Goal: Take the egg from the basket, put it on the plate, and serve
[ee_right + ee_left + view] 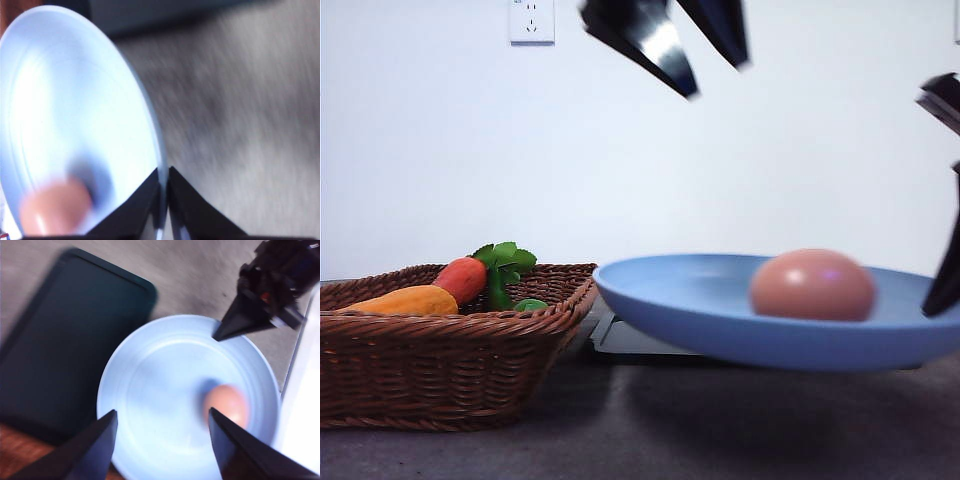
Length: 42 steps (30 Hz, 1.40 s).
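Grey tabletop (650, 430), plate (720, 320) lifted for serving.
I had the right gripper (164, 200) pinching its rim, egg (812, 285) aboard; left gripper (162, 440) spread, empty.

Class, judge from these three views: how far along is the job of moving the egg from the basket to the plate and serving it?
Done: the egg lies on the plate, out of the basket.

In hand: the right gripper pinches the plate's rim, and the plate appears lifted off the table. The left gripper hangs open above it, holding nothing.

Left: carrying the plate to where it is served and setting it down.
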Available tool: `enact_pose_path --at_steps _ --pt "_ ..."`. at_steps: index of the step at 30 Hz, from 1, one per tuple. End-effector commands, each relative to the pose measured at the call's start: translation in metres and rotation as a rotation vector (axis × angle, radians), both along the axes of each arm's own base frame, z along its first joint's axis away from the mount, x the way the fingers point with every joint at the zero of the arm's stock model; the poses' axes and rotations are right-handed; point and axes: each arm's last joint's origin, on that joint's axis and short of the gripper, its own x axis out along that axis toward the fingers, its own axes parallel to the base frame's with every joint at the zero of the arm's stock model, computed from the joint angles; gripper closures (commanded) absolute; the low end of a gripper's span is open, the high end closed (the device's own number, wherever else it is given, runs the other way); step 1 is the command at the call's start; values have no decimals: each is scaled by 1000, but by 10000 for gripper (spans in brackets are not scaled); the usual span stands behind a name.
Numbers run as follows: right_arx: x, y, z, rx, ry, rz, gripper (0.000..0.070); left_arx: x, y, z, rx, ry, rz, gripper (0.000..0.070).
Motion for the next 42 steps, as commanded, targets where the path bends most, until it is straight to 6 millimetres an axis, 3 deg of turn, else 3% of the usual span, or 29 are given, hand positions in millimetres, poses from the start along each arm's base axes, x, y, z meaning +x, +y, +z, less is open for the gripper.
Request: enact_pose_path --at_steps 1,14,24,29,36,42 --pt "12 0 4 -12 -32 25 700 -2 9 15 -31 -24 18 325" --pt "110 -16 -2 -63 0 6 700 -29 93 75 -146 -139 160 326" --pt "172 -14 -14 -63 4 6 700 -38 115 85 -161 -160 207 326" --pt "180 -13 -22 -71 14 18 683 -38 116 85 -157 -157 208 326" --pt "181 -15 -26 -131 17 -3 478 -38 115 85 -161 -160 208 326" --pt "182 -18 -20 -140 4 -9 456 -38 115 85 -160 -160 207 327"
